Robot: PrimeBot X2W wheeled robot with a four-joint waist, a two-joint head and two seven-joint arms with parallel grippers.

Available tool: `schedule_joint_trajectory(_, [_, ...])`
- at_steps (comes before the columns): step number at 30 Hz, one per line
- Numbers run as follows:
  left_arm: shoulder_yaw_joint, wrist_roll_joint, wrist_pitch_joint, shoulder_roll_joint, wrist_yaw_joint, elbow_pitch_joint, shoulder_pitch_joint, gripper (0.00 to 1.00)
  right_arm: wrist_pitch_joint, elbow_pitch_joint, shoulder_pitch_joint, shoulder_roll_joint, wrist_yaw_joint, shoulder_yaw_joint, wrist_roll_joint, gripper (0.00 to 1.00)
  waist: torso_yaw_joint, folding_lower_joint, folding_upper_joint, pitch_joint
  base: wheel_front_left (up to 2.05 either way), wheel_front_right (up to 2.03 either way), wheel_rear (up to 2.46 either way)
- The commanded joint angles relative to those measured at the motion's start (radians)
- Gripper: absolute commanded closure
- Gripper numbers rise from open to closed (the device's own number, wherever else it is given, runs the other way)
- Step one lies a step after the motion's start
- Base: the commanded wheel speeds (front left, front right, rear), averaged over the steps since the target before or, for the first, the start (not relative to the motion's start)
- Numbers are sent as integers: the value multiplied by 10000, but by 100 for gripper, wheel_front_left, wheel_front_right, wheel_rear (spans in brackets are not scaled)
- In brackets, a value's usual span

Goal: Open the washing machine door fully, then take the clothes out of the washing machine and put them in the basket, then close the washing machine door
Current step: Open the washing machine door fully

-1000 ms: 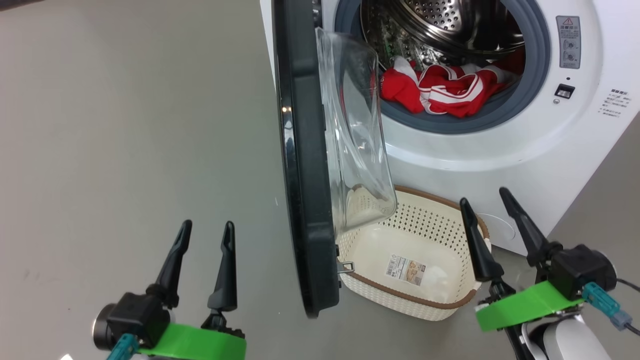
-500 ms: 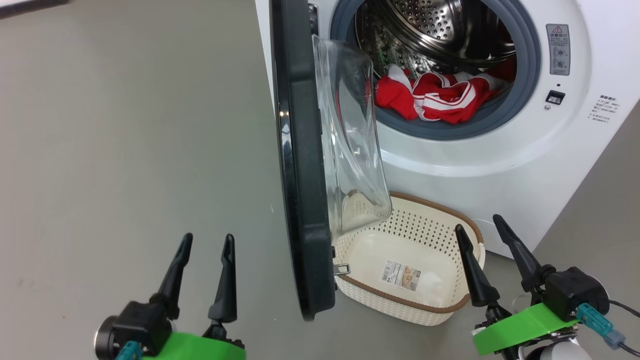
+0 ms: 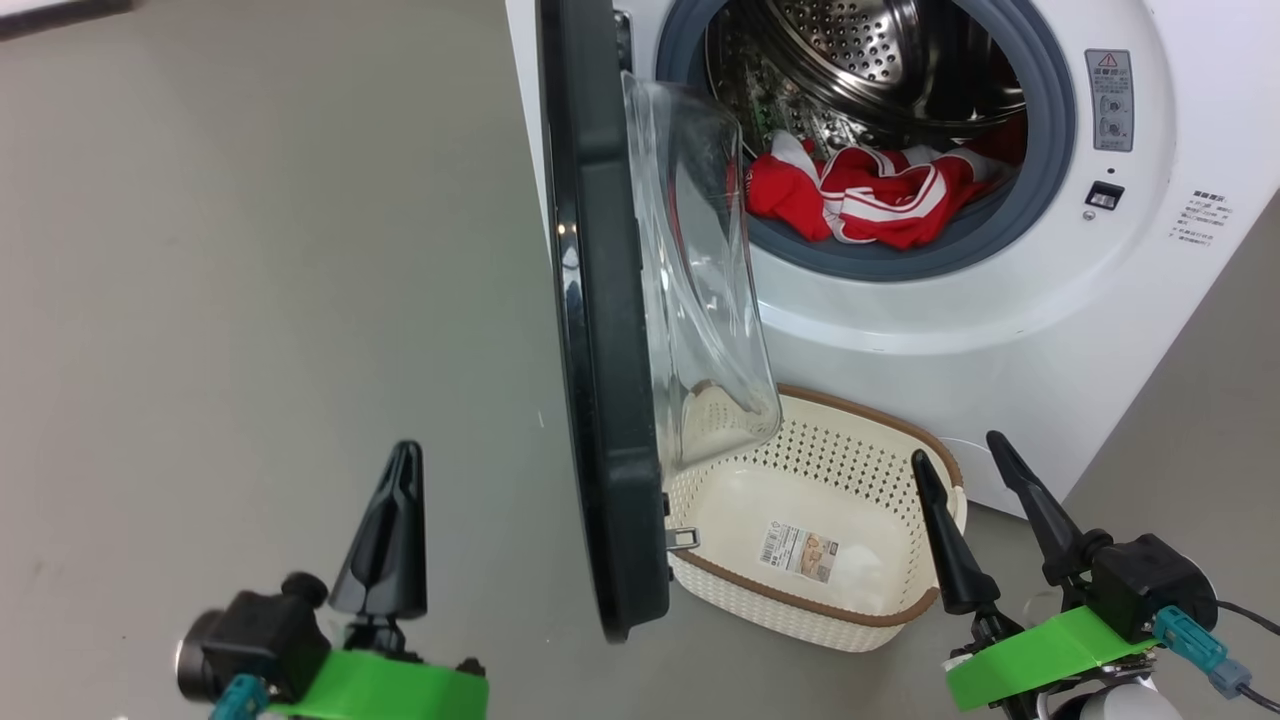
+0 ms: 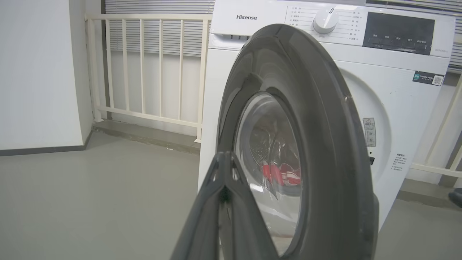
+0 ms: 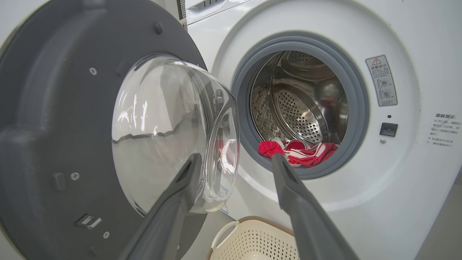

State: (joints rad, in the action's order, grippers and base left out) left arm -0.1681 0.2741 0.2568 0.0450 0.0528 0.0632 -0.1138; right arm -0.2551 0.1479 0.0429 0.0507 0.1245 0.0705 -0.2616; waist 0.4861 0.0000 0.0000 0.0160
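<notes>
Glossy black round washing machine door [image 3: 600,350] juts half open, left of red fabric clothes [image 3: 870,200] in the drum. Best pushed steadily leftward from its inner face. Left gripper [image 3: 403,470] pressed together, empty; right gripper [image 3: 958,455] spread.

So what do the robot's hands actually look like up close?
Each is a pincer: the left gripper and right gripper have two long, tapering black fingers on a black block, mounted on a bright green bracket. A teal plug sits on each; a dark cable trails from the right one, beside a white forearm.
</notes>
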Motion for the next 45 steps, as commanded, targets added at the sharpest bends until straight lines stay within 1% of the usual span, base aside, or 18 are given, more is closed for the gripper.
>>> schedule_joint_trajectory(1, [295, 18, 49, 57, 12, -470, -529, 100, -66, -205, 135, -4, 62, 199, -111, 0, -13, 0, 0, -16, 0, 0, 0])
schedule_joint_trajectory(5, [209, -234, 49, 56, -56, -1438, -846, 100, -66, -136, 122, -5, 62, 235, -281, 0, -55, 0, 0, -48, 0, 0, 0])
schedule_joint_trajectory(9, [-104, -378, 49, 56, -179, -2319, -1010, 100, -66, -79, 115, -5, 62, 281, -355, 0, -100, 0, 0, -54, 0, 0, 0])
schedule_joint_trajectory(12, [-499, -268, 49, 55, -342, -2792, -1099, 100, -66, -37, 104, -5, 62, 365, -532, 0, -135, 0, 0, -65, 0, 0, 0])
schedule_joint_trajectory(18, [-1572, -160, -208, 54, -669, -3199, -1387, 100, -66, 60, 129, -5, 62, 460, -769, 0, -196, 0, 0, -70, 0, 0, 0])
schedule_joint_trajectory(22, [-2350, 116, -562, 54, -784, -3161, -1489, 100, -66, 102, 168, -5, 62, 474, -833, 0, -274, 0, 0, -38, 0, 0, 0])
schedule_joint_trajectory(25, [-2828, 271, -820, 54, -830, -2842, -1570, 100, -66, 142, 209, -5, 62, 514, -850, 0, -350, 0, 0, 27, 0, 0, 0])
schedule_joint_trajectory(28, [-3060, 345, -999, 54, -839, -2479, -1617, 100, -66, 180, 232, -5, 62, 564, -938, 0, -417, 0, 0, 66, 0, 0, 0])
schedule_joint_trajectory(33, [-3484, 417, -1229, 53, -846, -1409, -1855, 100, -66, 158, 334, -5, 62, 578, -910, 0, -569, 0, 0, 166, 0, 0, 0])
schedule_joint_trajectory(36, [-3575, 509, -1153, 53, -771, -741, -1952, 100, -66, 162, 380, -5, 62, 562, -927, 0, -674, 0, 0, 198, 0, 0, 0])
schedule_joint_trajectory(38, [-3562, 523, -1169, 53, -600, -317, -2003, 100, -66, 172, 407, -5, 62, 562, -944, 0, -738, 0, 0, 217, 0, 0, 0])
schedule_joint_trajectory(41, [-3455, 536, -1329, 53, -209, 150, -2049, 100, -66, 155, 425, -5, 62, 555, -965, 0, -811, 0, 0, 263, 0, 0, 0])
schedule_joint_trajectory(45, [-3277, 433, -1577, 77, 345, 447, -2089, 100, -66, 134, 396, -5, 62, 486, -971, 0, -792, 0, 0, 305, 0, 0, 0])
